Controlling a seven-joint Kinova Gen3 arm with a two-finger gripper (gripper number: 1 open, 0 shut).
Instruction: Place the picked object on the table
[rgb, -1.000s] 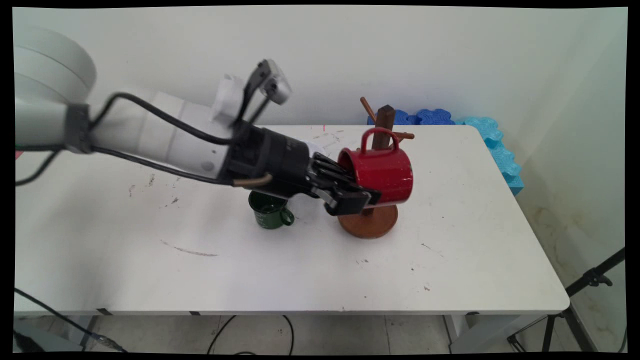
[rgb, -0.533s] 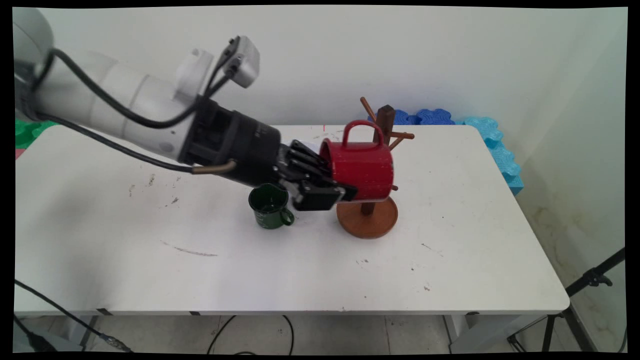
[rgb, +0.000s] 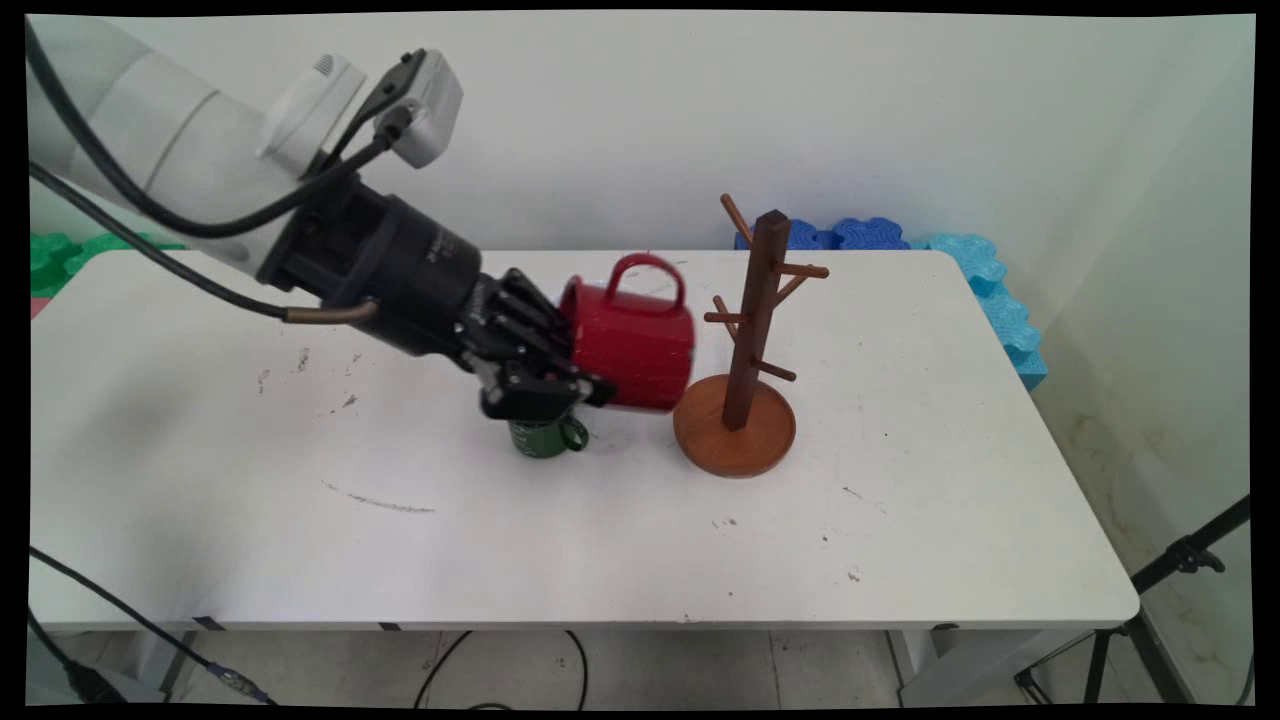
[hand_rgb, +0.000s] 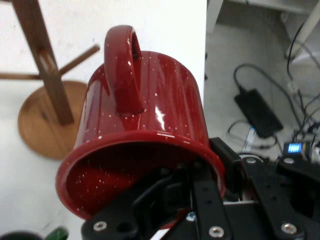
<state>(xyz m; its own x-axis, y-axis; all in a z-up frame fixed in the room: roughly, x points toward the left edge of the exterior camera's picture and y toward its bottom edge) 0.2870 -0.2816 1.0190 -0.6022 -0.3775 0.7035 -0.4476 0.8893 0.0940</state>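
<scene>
Gripping the red mug (rgb: 632, 345) by its rim, the claw (rgb: 575, 375) was closed on it — one finger (hand_rgb: 165, 200) reached inside the mouth, as the hand view showed, while the other pressed the outside wall. The mug was held in the air on its side, mouth toward the arm, base toward the wooden mug tree (rgb: 748, 340), and handle (rgb: 650, 278) pointing up. White speckles dotted its red enamel. In the main view the mug hung just to the left of the tree, clear of its pegs and apart from the post, with its base near the left edge of the tree's round foot (rgb: 735, 440). Directly below the claw stood a small dark green mug (rgb: 548, 436) on the counter (rgb: 640, 520), upright, its handle turned toward the right; the claw's linkage hid most of its top. The tree stood upright on its foot, bare pegs sticking out at several heights on both sides of the dark post. Black cables ran along the white arm (rgb: 170, 150) — which came in from the upper left — and a small camera housing (rgb: 420, 95) sat above the wrist. Beyond the counter's far right corner lay blue foam pieces (rgb: 950, 260), and green ones (rgb: 70, 255) showed at the far left. Scuff marks were scattered over the white counter top.
</scene>
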